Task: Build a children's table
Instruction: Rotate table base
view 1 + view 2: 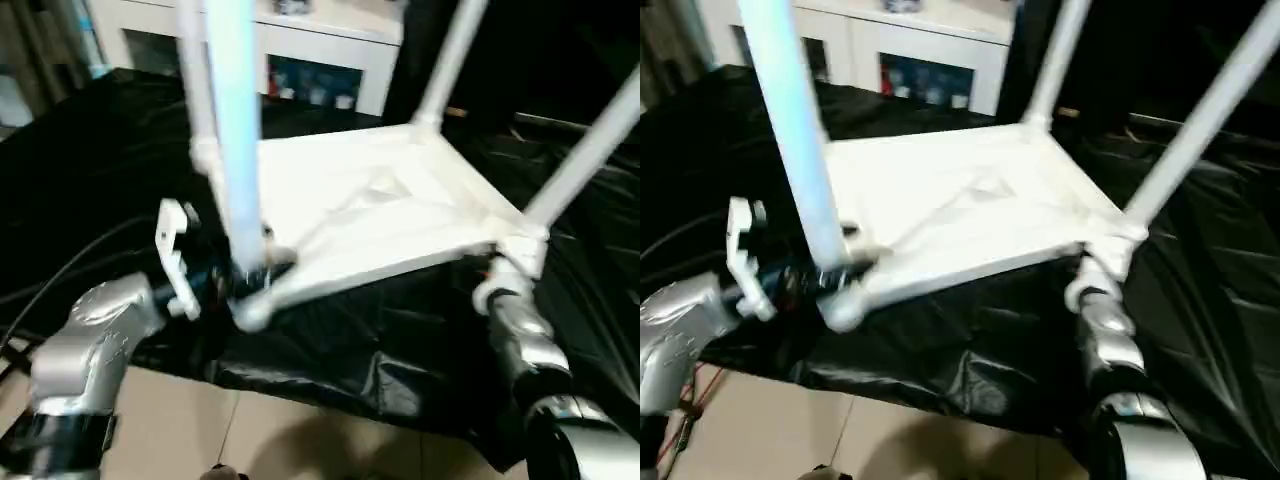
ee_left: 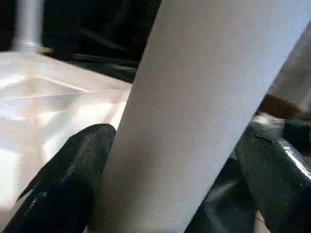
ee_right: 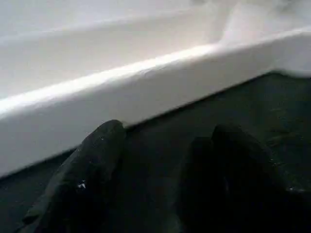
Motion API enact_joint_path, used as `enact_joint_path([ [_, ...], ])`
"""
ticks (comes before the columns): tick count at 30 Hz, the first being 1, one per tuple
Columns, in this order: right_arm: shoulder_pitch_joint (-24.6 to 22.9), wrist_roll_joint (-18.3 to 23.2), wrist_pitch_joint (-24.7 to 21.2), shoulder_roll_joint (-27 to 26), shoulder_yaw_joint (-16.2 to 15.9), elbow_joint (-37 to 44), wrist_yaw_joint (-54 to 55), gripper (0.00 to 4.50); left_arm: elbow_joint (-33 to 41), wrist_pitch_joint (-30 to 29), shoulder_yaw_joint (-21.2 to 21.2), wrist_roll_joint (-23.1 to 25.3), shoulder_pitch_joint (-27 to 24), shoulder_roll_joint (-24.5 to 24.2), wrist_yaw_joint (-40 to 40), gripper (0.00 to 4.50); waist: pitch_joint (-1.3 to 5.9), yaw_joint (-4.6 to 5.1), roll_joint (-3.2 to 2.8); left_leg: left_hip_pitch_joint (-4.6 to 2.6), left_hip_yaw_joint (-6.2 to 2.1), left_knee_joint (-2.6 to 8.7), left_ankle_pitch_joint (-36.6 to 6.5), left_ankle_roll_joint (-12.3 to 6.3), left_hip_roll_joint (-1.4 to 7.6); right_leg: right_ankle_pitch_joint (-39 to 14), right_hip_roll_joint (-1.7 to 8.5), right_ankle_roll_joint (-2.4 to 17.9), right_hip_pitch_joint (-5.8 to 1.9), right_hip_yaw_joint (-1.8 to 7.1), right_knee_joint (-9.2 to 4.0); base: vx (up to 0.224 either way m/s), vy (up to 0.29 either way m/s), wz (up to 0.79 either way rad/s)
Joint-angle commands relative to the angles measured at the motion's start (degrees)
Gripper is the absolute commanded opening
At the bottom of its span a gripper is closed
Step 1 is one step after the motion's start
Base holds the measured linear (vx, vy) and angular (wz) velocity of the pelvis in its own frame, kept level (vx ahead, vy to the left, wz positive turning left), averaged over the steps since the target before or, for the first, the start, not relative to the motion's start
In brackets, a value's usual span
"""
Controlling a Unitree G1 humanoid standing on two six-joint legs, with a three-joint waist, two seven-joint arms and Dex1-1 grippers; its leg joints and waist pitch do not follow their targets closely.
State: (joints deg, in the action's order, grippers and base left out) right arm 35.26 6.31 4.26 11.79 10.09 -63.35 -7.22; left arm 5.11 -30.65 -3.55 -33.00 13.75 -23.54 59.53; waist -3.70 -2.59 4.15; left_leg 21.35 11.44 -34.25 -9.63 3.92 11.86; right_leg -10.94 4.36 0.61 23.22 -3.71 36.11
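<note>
The children's table [image 1: 380,215] lies upside down on the bench [image 1: 90,170], which is draped in black sheeting, with its ribbed underside facing up. Four legs stand in the corner sockets: the near-left leg [image 1: 232,130], the near-right leg [image 1: 590,150], the far-right leg [image 1: 448,60] and the far-left leg [image 1: 198,90]. The near-left corner lies over the black sheeting, short of the bench edge. A white cabinet [image 1: 320,50] stands behind the bench.

The left gripper [image 2: 170,184] straddles the base of the near-left leg. Its fingers [image 2: 73,179] stand wide apart, one on each side of the leg; whether they press it cannot be told. The right gripper [image 3: 160,174] sits low at the near-right corner, just beside the tabletop's side wall. Its fingers [image 3: 92,170] are apart with black sheeting between them, holding nothing.

Judged state: all legs appear fitted; seating of the near-left leg is likely the step in hand.

Hazards:
- Side load on the near-left leg could tilt it in its socket or pull it loose.
- Pushing the near-left corner could slide the tabletop on the slick sheeting and tip it off the bench.
- The right fingers could snag the sheeting and drag it, shifting the table.
</note>
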Motion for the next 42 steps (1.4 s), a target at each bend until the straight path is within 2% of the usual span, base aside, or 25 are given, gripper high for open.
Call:
enact_joint_path([
  [1, 1.8, -1.3, -1.7, -1.0, -2.3, -0.8, -2.9, 3.36, 2.8, -1.9, 2.3, -1.9, 0.5, 0.3, 1.2, 4.45, 3.82, -0.05, -0.4, -0.71, -0.61, 4.07, -15.1, 1.28, 1.26, -13.5, 3.02, 9.7, -2.3, 2.7, -4.29, 0.0, 0.0, 0.0],
  [6, 5.2, -2.9, -2.3, -4.8, -6.0, -1.7, -9.9, 3.36, 3.7, -4.1, 5.1, -3.7, 2.5, 2.3, 1.5, 4.45, 3.85, 0.77, -0.48, -0.29, -0.91, 4.13, -15.2, 1.72, 1.29, -14.9, 3.18, 9.4, -2.65, 2.69, -4.28, 0.0, 0.0, 0.0],
  [8, 5.9, -3.3, -2.5, -5.5, -6.7, -2.0, -11.2, 3.36, 4.2, -4.7, 5.7, -4.2, 2.9, 2.8, 1.6, 4.45, 3.88, 0.87, -0.58, -0.53, -0.95, 4.12, -15.2, 1.75, 1.34, -14.5, 3.19, 9.6, -2.51, 2.75, -4.31, 0.0, 0.0, 0.0],
  [9, 6.6, -3.9, -2.7, -6.3, -7.7, -2.4, -12.8, 3.36, 4.4, -5.6, 6.6, -4.8, 3.5, 3.4, 2.0, 4.45, 3.86, 0.97, -0.43, -0.52, -0.94, 4.11, -15.1, 1.72, 1.35, -14.0, 3.16, 10.0, -2.55, 2.75, -4.24, 0.0, 0.0, 0.0],
  [14, 8.8, -5.7, -3.0, -8.1, -9.4, -4.0, -14.2, 3.36, 5.6, -8.2, 10.2, -6.5, 5.7, 5.8, 2.2, 4.45, 3.97, 1.33, -0.33, -0.63, -0.79, 3.93, -13.7, 1.2, 1.37, -11.9, 3.17, 11.5, -2.53, 2.82, -3.99, 0.0, 0.0, 0.0],
  [18, 9.2, -6.0, -2.8, -8.4, -9.5, -4.6, -14.7, 3.36, 4.5, -7.7, 12.2, -4.9, 7.1, 7.0, 2.0, 4.45, 3.94, 1.31, -0.36, -0.7, -0.77, 3.91, -13.8, 1.1, 1.43, -11.5, 3.21, 11.5, -2.59, 2.84, -4.06, 0.0, 0.0, 0.0],
  [20, 9.4, -6.1, -2.7, -8.6, -9.6, -4.9, -14.9, 3.36, 1.8, -5.4, 13.7, -2.1, 8.9, 8.8, 0.9, 4.45, 3.96, 1.29, -0.61, -0.78, -0.79, 3.92, -13.7, 1.14, 1.42, -11.2, 3.15, 11.6, -2.59, 2.82, -4.03, 0.0, 0.0, 0.0],
  [21, 9.4, -6.0, -2.8, -8.7, -9.6, -4.9, -15.2, 3.36, 0.4, -4.1, 14.2, -0.8, 9.7, 9.7, 0.2, 4.45, 3.86, 1.34, -0.45, -0.83, -0.7, 3.91, -14.2, 0.98, 1.39, -11.8, 3.06, 11.4, -2.48, 2.85, -4.34, 0.0, 0.0, 0.0],
  [22, 9.3, -5.8, -2.8, -8.9, -9.5, -4.9, -16.6, 3.36, -1.1, -2.9, 14.5, 0.3, 10.6, 10.7, -0.5, 4.45, 3.88, 1.29, -0.62, -0.75, -0.79, 3.94, -14.7, 1.19, 1.39, -12.4, 3.19, 11.2, -2.63, 2.86, -4.4, 0.0, 0.0, 0.0],
  [25, 8.6, -5.9, -2.1, -9.0, -10.0, -4.4, -18.9, 3.36, -3.6, -1.2, 15.2, 2.2, 12.1, 12.2, -2.1, 4.45, 4.01, 1.29, -0.41, -0.61, -0.93, 3.91, -14.6, 0.96, 1.44, -13.0, 3.36, 10.9, -2.81, 2.86, -4.41, 0.0, 0.0, 0.0],
  [26, 8.3, -6.9, -1.8, -8.7, -10.5, -4.8, -16.9, 3.36, -6.5, 1.5, 15.6, 4.8, 13.4, 13.4, -4.5, 4.45, 3.94, 1.27, -1.12, -0.72, -0.99, 3.91, -14.6, 1.0, 1.42, -12.8, 3.32, 11.0, -2.69, 2.86, -4.44, 0.0, 0.0, 0.0],
  [28, 8.2, -7.1, -1.9, -8.5, -10.5, -5.1, -15.9, 3.36, -8.0, 2.7, 15.7, 6.1, 14.0, 13.8, -5.9, 4.45, 4.09, 1.2, -0.73, -0.91, -0.94, 3.84, -14.6, 0.98, 1.42, -12.5, 3.23, 11.2, -2.67, 2.8, -4.48, 0.0, 0.0, 0.0],
  [29, 7.9, -6.3, -2.0, -8.1, -9.7, -5.1, -16.1, 3.36, -10.9, 5.6, 15.8, 8.6, 14.9, 14.3, -8.2, 4.45, 4.1, 1.18, -1.2, -0.64, -1.07, 3.92, -14.3, 0.91, 1.38, -11.7, 3.23, 11.3, -2.91, 2.79, -4.38, 0.0, 0.0, 0.0],
  [34, 7.2, -5.7, -2.0, -7.5, -8.9, -4.5, -18.5, 3.36, -14.9, 11.5, 16.1, 12.7, 15.9, 15.4, -10.4, 4.45, 4.19, 0.87, -0.9, -0.76, -0.93, 3.84, -14.2, 0.05, 1.5, -9.7, 3.26, 12.6, -2.88, 2.77, -4.35, 0.0, 0.0, 0.0],
  [35, 6.9, -5.7, -1.6, -6.7, -8.6, -4.3, -19.0, 3.36, -17.0, 16.7, 16.1, 14.7, 16.1, 16.5, -11.5, 4.45, 4.15, 0.71, -0.73, -0.79, -0.95, 3.86, -14.5, -0.2, 1.52, -10.3, 3.32, 12.6, -2.87, 2.77, -4.54, 0.0, 0.0, 0.0],
  [37, 6.7, -4.5, -1.4, -5.2, -7.6, -3.5, -20.1, 3.36, -18.4, 19.0, 15.2, 14.6, 16.2, 16.9, -11.2, 4.45, 4.14, 0.34, -0.88, -0.92, -0.91, 3.83, -14.9, -0.17, 1.54, -10.9, 3.39, 12.5, -2.82, 2.78, -4.59, 0.0, 0.0, 0.0],
  [40, 6.2, -3.3, -1.4, -3.1, -6.7, -2.1, -22.5, 3.36, -19.2, 19.6, 14.2, 13.5, 16.1, 16.0, -9.1, 4.45, 4.12, -0.04, -0.77, -1.02, -0.89, 3.87, -15.5, -0.14, 1.66, -11.5, 3.39, 12.7, -2.71, 2.76, -4.57, 0.0, 0.0, 0.0],
  [42, 5.6, -3.2, -1.0, -1.3, -6.8, -0.8, -25.2, 3.36, -19.9, 17.8, 15.4, 14.5, 16.4, 13.3, -6.8, 4.45, 4.07, -0.26, -0.73, -1.02, -0.88, 3.91, -15.3, -0.36, 1.59, -11.6, 3.34, 12.6, -2.74, 2.74, -4.58, 0.0, 0.0, 0.0],
])
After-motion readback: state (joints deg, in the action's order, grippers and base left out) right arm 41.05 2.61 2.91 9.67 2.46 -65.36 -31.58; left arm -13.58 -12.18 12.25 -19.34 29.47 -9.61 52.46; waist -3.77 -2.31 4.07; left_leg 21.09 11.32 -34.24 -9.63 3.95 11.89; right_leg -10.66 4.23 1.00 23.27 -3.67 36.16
